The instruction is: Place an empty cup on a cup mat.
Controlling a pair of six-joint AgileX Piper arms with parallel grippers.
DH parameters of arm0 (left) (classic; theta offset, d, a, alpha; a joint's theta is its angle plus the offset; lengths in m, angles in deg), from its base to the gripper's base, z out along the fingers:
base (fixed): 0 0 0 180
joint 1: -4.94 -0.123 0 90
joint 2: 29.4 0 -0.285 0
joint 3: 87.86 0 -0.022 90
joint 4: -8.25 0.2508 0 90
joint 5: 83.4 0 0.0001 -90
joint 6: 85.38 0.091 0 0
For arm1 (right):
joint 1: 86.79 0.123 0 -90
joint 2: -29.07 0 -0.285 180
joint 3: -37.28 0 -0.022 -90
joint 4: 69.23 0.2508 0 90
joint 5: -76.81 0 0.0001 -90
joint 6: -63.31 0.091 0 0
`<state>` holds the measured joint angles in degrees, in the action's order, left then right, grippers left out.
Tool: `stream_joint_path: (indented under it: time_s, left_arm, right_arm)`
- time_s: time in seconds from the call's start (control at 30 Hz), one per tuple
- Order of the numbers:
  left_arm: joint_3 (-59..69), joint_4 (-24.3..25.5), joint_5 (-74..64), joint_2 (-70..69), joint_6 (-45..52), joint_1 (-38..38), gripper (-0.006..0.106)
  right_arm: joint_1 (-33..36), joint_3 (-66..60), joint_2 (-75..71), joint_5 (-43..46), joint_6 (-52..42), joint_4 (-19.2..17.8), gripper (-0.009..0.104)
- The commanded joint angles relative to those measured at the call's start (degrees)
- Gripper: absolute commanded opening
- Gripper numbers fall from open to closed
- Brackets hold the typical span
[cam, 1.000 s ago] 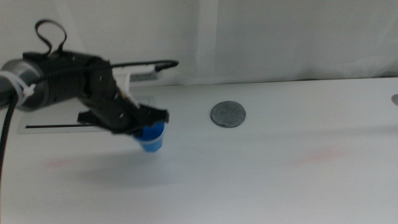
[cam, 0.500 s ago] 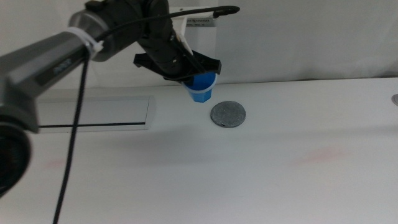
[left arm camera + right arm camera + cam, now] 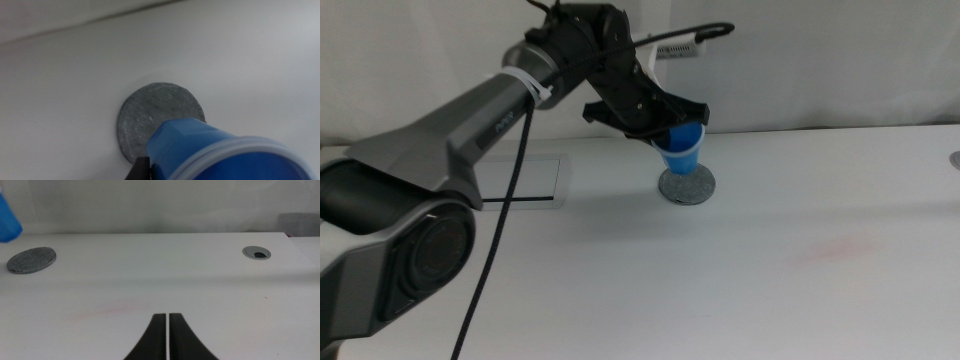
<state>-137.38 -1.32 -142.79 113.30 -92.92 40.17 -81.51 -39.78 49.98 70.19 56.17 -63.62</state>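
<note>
I am seeing the left gripper (image 3: 660,122) clamping the cup (image 3: 681,148), which is hanging tilted just above the cup mat (image 3: 686,185), toward its 12 o'clock edge. The right gripper (image 3: 167,330) is waiting, jaws closed together.

So the table (image 3: 770,290) was plain white, with the grey cup mat (image 3: 686,186) lying flat on it, a white panel (image 3: 525,178) with a dark slot, and a faint reddish smear (image 3: 835,248).
</note>
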Motion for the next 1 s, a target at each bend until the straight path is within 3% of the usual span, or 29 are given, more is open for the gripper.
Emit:
stream_joint_path:
  time_s: [0.0, 0.3, 0.97]
  left_arm:
    - [-0.4, -1.7, 0.0, 1.2, 0.1, 0.2, -0.003]
    - [-0.4, -4.8, 0.0, 3.9, 0.7, 0.2, -0.003]
    - [-0.5, -4.8, 1.5, 7.3, 1.1, 0.2, -0.003]
  right_arm:
    - [-0.2, -1.5, -0.3, 0.0, -0.4, -0.4, -0.003]
    - [-0.2, -1.5, -0.3, 0.0, -0.4, -0.4, -0.003]
    - [-0.2, -1.5, -0.3, 0.0, -0.4, -0.4, -0.003]
